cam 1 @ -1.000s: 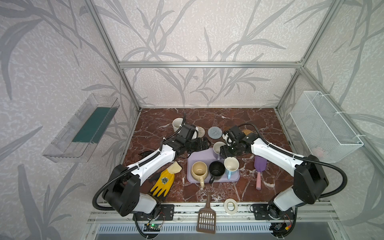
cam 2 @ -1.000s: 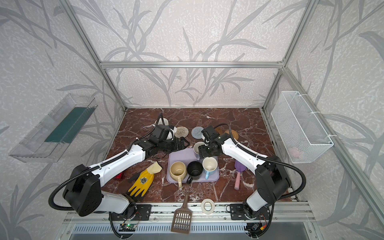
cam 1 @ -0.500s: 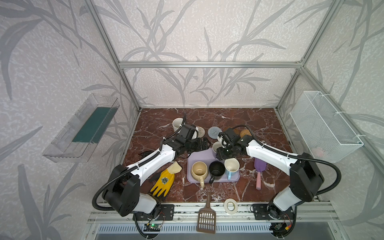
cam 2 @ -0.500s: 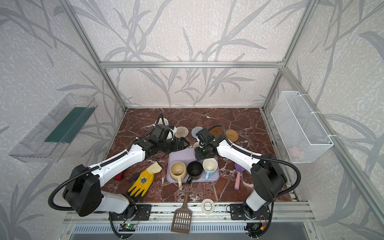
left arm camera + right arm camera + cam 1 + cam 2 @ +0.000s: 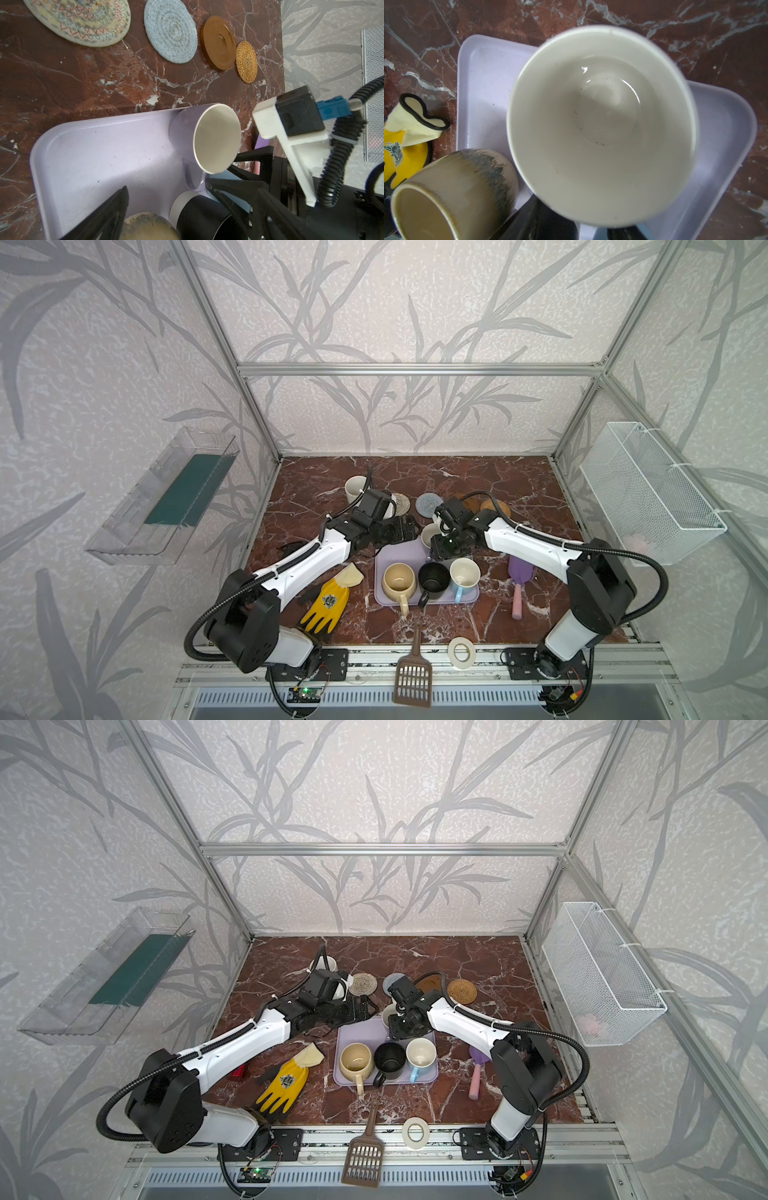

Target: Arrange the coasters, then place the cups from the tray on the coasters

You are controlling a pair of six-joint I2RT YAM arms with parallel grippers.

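Here right gripper [image 5: 439, 549] angles down at lavender mug [image 5: 187, 128], grip unclear; left gripper [image 5: 411, 531] hovers agape

Both top views look down from the high front; wrist cameras — close — share the tray [image 5: 99, 158].

lavender mug [image 5: 216, 139] on tray [image 5: 93, 155] edge, right claw [image 5: 222, 172] at its rim, four coasters [image 5: 170, 31] beyond

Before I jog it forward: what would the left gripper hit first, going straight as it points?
Most likely the lavender mug at the far edge of the tray, with the right gripper at it; the open left gripper points across at it. Height is unclear, so it could meet that gripper first.
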